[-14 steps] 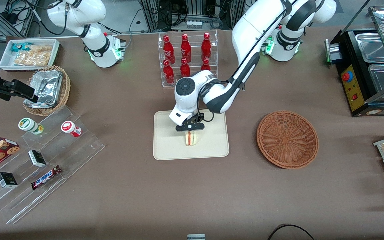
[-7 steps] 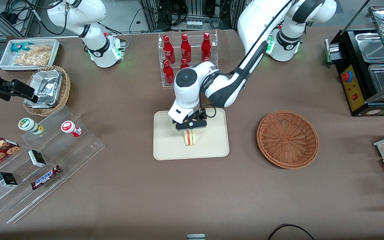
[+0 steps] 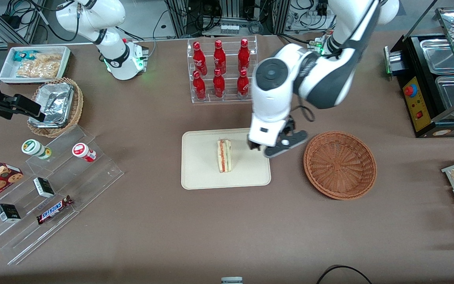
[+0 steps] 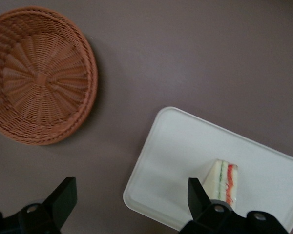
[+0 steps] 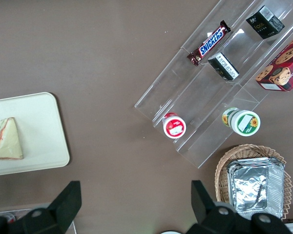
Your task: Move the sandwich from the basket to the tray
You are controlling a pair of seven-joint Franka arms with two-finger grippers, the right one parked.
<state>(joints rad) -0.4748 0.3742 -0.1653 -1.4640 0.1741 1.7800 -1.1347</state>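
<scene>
The sandwich stands on edge in the middle of the cream tray, its red and green filling showing along the top; the wrist views show it too, sandwich and sandwich on the tray. The reddish-brown wicker basket sits beside the tray toward the working arm's end, with nothing in it; the left wrist view shows the basket as well. My gripper hangs open and raised above the tray's edge nearest the basket, holding nothing. Its fingers are spread wide.
A clear rack of red bottles stands farther from the front camera than the tray. A stepped acrylic display with snacks and a tan basket with a foil container lie toward the parked arm's end. A black food warmer stands at the working arm's end.
My gripper let go of the sandwich, rose and swung from over the sandwich toward the basket. The sandwich stays standing on the tray.
</scene>
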